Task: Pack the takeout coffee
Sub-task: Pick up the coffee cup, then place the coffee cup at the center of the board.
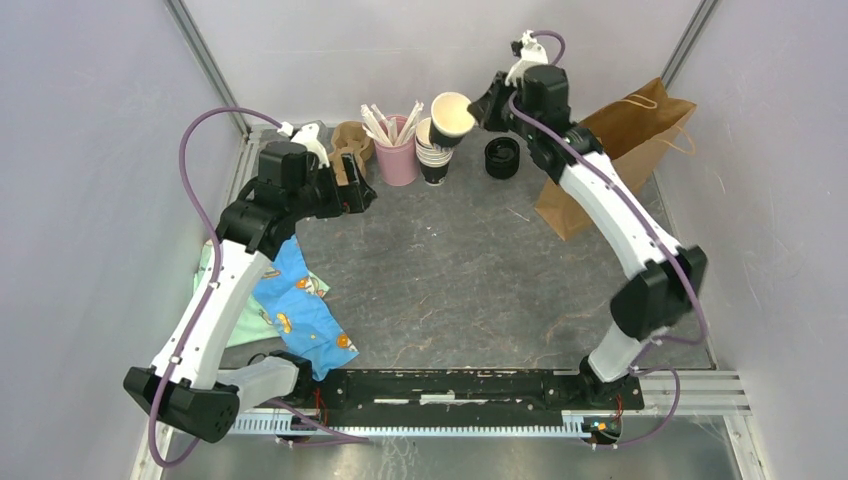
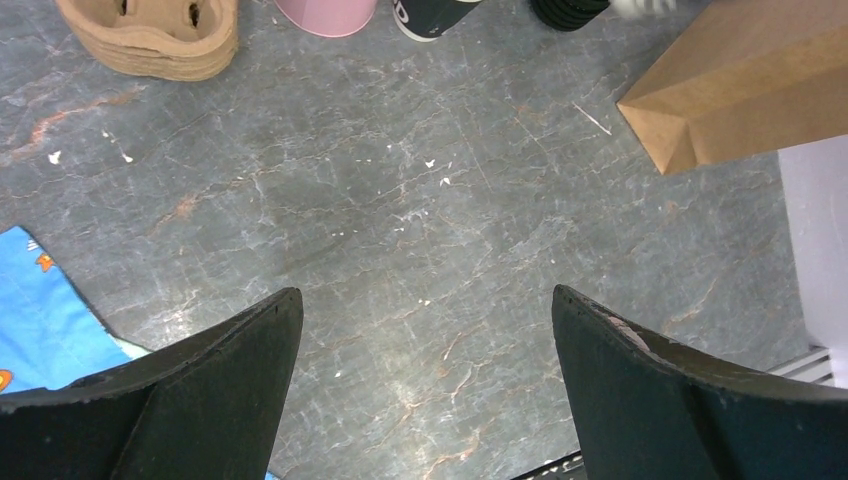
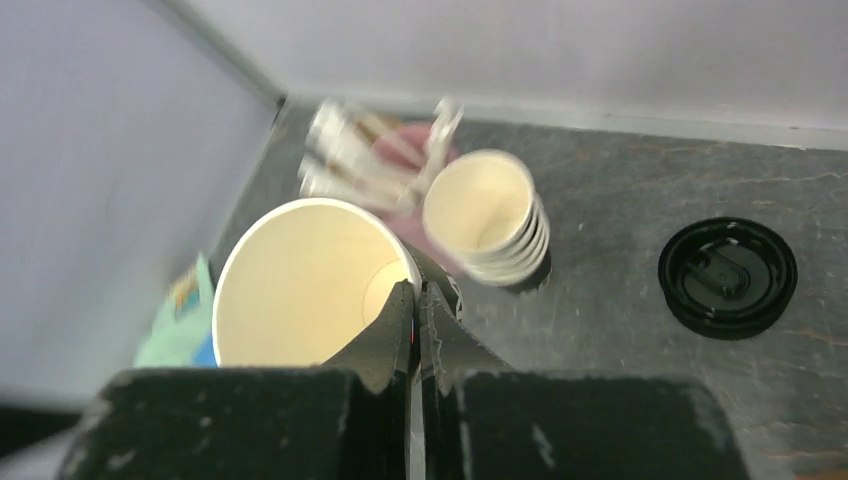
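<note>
The right end effector (image 3: 418, 290) is pinched shut on the rim of the black paper cup (image 1: 452, 117). It holds the cup tipped in the air above the stack of cups (image 1: 433, 160). The cup is creamy inside with no lid. The black lids (image 1: 502, 157) sit on the worktop (image 1: 450, 270) just beside it, nearer this arm. The left end effector (image 2: 425, 300) is wide open and empty.

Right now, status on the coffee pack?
Left gripper open, empty. Right gripper shut on lidless cup rim, cup airborne. Lid stack, bag untouched; nothing blocking.
</note>
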